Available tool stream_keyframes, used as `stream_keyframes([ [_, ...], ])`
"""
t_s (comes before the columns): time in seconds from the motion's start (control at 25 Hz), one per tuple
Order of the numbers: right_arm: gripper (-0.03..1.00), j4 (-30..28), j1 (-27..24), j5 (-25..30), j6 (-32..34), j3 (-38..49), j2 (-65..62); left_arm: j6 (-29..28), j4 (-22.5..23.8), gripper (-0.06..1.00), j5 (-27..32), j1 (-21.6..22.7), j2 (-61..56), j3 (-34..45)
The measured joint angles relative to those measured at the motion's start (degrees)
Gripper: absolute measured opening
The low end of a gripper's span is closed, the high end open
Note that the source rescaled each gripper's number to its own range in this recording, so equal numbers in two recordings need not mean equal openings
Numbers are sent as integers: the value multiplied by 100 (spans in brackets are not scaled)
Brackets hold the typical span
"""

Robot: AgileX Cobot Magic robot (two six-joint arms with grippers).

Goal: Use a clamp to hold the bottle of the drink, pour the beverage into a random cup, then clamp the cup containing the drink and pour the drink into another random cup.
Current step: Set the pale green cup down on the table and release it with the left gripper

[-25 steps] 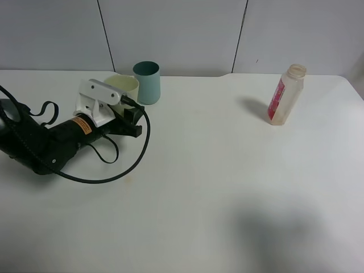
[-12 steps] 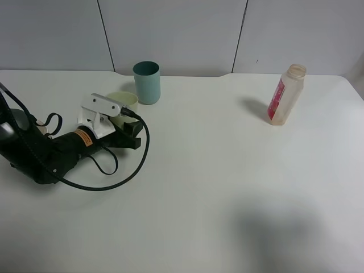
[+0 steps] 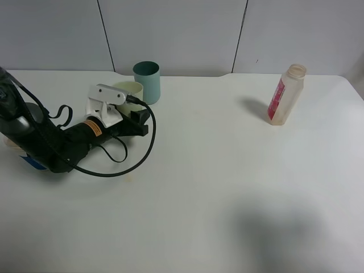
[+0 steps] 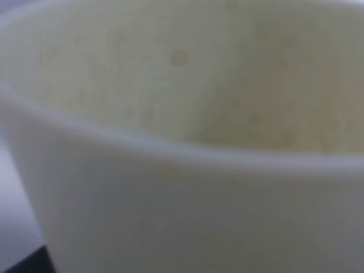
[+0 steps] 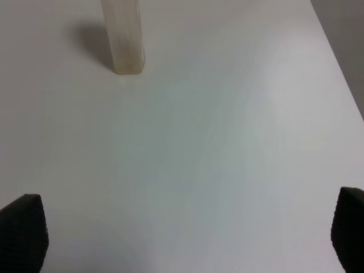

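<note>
Uncapped bottle (image 3: 286, 94), pink label unreadable, at 2 o'clock; left end effector (image 3: 138, 120) closed against cream cup (image 3: 128, 92); right end effector (image 5: 185, 230) open.

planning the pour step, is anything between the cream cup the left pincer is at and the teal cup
Nothing visible. The cream cup sits right beside the teal cup, with no object between them. The bottle stands far off on the table's right side.

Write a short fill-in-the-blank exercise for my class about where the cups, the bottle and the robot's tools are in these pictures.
1. The cream cup stands right beside the ____ cup.
2. The bottle has a red ____.
3. The bottle has no ____ on its mouth.
4. The left tool is at the ____ cup.

Missing words: teal; label; cap; cream
</note>
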Motion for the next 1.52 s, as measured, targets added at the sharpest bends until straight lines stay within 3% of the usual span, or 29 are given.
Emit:
stream_keyframes([
  [0.96, 100, 0, 0, 0, 5, 0, 0, -263, -50, 3, -217, 0, 572, -651],
  [1.52, 100, 0, 0, 0, 5, 0, 0, -297, -66, 3, -387, 0, 657, -623],
])
